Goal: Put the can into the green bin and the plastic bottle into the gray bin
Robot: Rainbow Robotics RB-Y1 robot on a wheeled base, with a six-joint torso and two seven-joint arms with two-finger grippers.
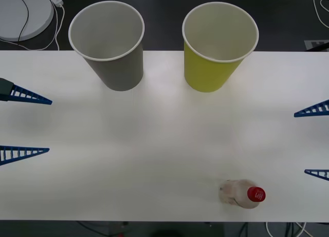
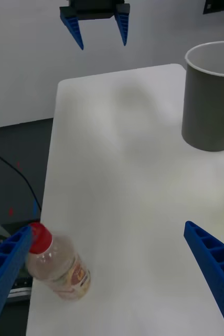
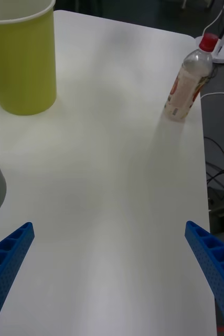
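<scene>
In the front view, you are looking at a white table (image 1: 154, 144) with the large gray tapered paper-cup bin (image 1: 110, 52) standing at eleven o'clock and the large yellow-green tapered paper-cup bin (image 1: 216, 52) at one o'clock, near each other but apart. The small clear plastic bottle with a red screw cap (image 1: 242, 193) is standing upright at five o'clock, close to the near edge. Your left gripper (image 1: 24, 125) is sitting at nine o'clock and your right gripper (image 1: 313, 142) at three, both with fingers spread and grasping nothing.

In the right wrist view, the bottle (image 2: 56, 265) is standing just beside one spread finger (image 2: 4, 268); the gray bin (image 2: 210, 100) and the left gripper (image 2: 98, 29) are lying beyond.

In the left wrist view, the green bin (image 3: 22, 63) and the bottle (image 3: 189, 81) are standing well apart, far from the released fingers (image 3: 211, 262).
</scene>
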